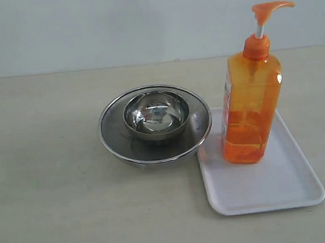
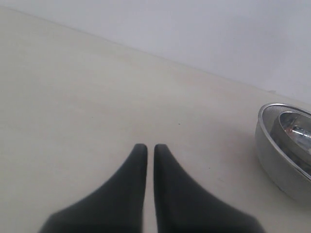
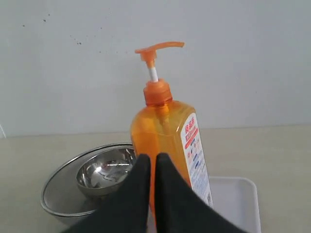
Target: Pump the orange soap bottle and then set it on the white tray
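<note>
The orange soap bottle (image 1: 251,105) stands upright on the white tray (image 1: 271,189), on the tray's far left part, with the pump head raised on its white stem and the spout pointing right. The tray lies flat on the table (image 1: 55,193), right of centre. Just beside the tray's far left corner sits a large steel bowl (image 1: 119,145) with a smaller steel bowl (image 1: 155,115) nested inside it. Neither arm appears in the exterior view. In the left wrist view the left gripper (image 2: 150,147) is closed, its dark fingers nearly meeting with nothing between them, over bare table with the large bowl off to one side. In the right wrist view the right gripper (image 3: 152,158) is likewise closed and empty, its fingers pointing at the bottle's lower body; contact with the bottle cannot be determined.
</note>
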You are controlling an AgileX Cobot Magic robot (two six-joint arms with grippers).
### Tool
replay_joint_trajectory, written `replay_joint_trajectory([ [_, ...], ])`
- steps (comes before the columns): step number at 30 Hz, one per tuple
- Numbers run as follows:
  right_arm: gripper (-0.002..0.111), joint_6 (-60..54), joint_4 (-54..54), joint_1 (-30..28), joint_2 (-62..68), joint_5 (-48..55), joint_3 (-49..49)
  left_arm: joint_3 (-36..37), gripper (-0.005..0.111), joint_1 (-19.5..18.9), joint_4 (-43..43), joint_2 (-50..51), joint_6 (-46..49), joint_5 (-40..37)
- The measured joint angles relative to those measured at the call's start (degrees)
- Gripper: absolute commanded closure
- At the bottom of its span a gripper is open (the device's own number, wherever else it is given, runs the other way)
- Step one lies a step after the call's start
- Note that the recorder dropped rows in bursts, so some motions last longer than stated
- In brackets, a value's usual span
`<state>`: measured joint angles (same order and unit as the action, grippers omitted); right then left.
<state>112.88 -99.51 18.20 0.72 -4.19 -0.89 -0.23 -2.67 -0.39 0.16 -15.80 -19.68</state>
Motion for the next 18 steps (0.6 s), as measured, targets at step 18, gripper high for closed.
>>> replay_joint_trajectory([
  [18, 0.108, -99.0, 99.5, 0.0, -0.1, 0.8, -0.1, 0.0, 0.102, 0.0, 0.0, 0.0, 0.0, 0.0],
])
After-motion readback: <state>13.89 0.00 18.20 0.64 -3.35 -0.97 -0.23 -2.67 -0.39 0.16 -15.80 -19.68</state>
